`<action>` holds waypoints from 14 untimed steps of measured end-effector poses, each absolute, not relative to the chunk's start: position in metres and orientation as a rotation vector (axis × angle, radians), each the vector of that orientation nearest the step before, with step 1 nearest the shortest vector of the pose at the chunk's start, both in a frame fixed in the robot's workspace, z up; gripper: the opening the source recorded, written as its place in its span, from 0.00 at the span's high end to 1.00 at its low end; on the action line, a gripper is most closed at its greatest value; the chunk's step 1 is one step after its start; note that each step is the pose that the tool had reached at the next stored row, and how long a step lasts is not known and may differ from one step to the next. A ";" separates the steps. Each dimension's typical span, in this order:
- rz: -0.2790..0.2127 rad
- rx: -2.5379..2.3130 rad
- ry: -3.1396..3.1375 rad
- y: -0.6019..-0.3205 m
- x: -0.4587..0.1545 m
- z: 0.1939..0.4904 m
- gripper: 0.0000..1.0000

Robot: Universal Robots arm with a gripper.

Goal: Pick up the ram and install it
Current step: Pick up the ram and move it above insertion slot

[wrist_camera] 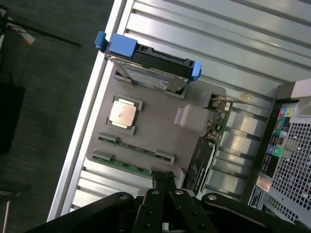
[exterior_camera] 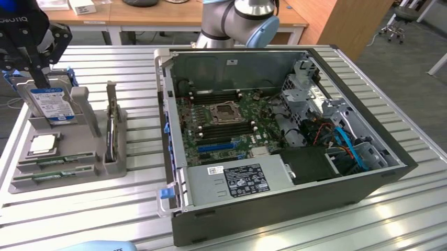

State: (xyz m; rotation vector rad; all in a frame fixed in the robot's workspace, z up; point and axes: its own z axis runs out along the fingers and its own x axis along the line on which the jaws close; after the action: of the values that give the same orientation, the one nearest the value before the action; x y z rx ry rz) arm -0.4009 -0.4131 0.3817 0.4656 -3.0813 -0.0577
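I see black gripper (wrist_camera: 165,182) fingers closed, empty, hovering over grey plastic parts tray (exterior_camera: 84,137), two long thin green ram sticks (exterior_camera: 57,159) slotted at its near edge, open dark computer case (exterior_camera: 293,206) just beside, at the exterior view's right.

White letters "OTIQ" stand on the black end effector (exterior_camera: 41,81); nothing else is legible.

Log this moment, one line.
claw: shut, hovering over tray | ram: in tray, not picked | hard drive: upright in tray | case: open

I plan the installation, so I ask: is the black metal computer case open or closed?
Open: the black metal computer case has no side panel, so the green motherboard inside shows.
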 end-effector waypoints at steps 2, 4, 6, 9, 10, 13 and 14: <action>-0.057 0.492 -3.077 -0.413 -0.401 0.381 0.90; -0.057 0.519 -3.072 -0.413 -0.401 0.381 0.90; -0.057 0.547 -3.067 -0.413 -0.401 0.381 0.90; -0.056 0.587 -3.059 -0.413 -0.401 0.381 0.90; -0.056 0.601 -3.056 -0.413 -0.401 0.381 0.90; -0.055 0.640 -3.048 -0.413 -0.401 0.380 0.90; -0.055 0.653 -3.045 -0.413 -0.401 0.380 0.90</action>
State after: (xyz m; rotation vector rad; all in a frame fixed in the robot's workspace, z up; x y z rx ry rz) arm -0.4009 -0.4131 0.3800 0.6531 -3.0448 -0.0551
